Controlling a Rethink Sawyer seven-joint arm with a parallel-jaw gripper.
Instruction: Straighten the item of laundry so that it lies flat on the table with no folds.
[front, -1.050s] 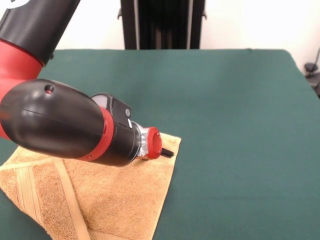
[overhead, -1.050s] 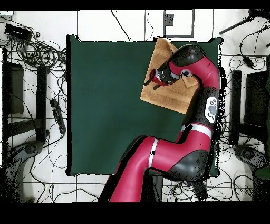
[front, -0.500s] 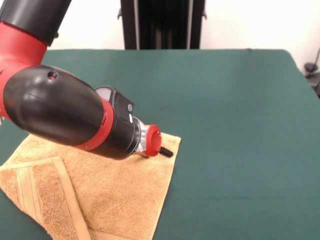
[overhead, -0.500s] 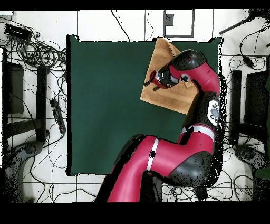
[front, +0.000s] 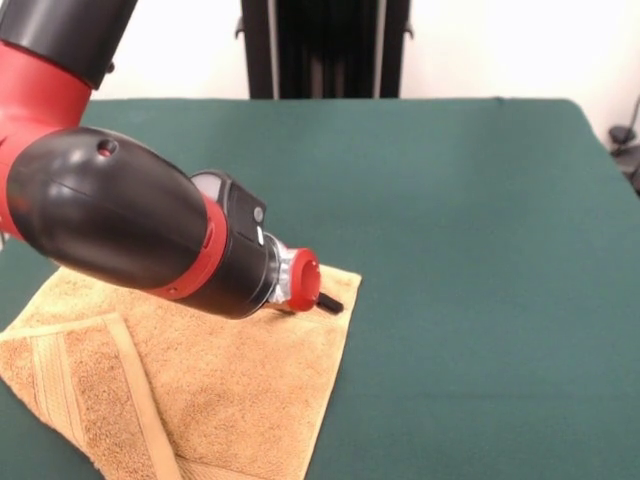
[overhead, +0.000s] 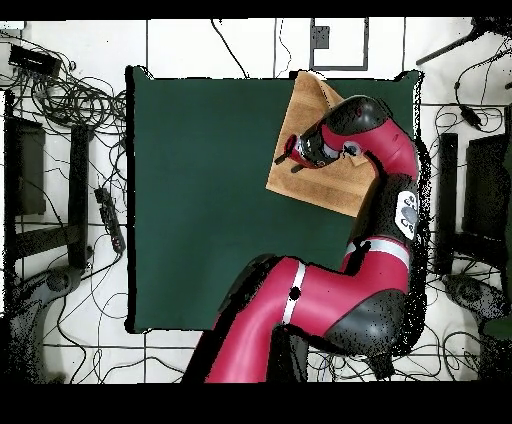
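No writing, brand or label can be read on anything here; the arm's shells are plain black and red, and the towel (front: 240, 390) shows no tag from either camera.

The towel, golden-orange terry, lies on the green tabletop (front: 480, 220) at one corner region of it; in the overhead view (overhead: 312, 150) it sits against the tabletop's far edge from the robot's base, with one corner reaching that edge. It is not flat: in the front view a flap with a flat woven band (front: 140, 390) is folded over onto the towel's body at the towel's lower left side, its band running diagonally. The towel's corner nearest the tabletop's middle lies flat and pointed.

The arm (front: 110, 230) comes down from the upper left of the front view, bends at a red joint, and ends in a thick black link tilted downward toward that pointed towel corner. After the black link come a red collar, a black wrist section with a pale window, a silver ring and a red cap. The end effector (front: 328, 302) shows in the front view as a short dark tip beyond the cap, and from overhead as two dark fingers standing apart, just above the towel near its pointed corner; whether it is touching the cloth, I cannot tell. From overhead the arm (overhead: 300, 310) loops over the towel from the base.
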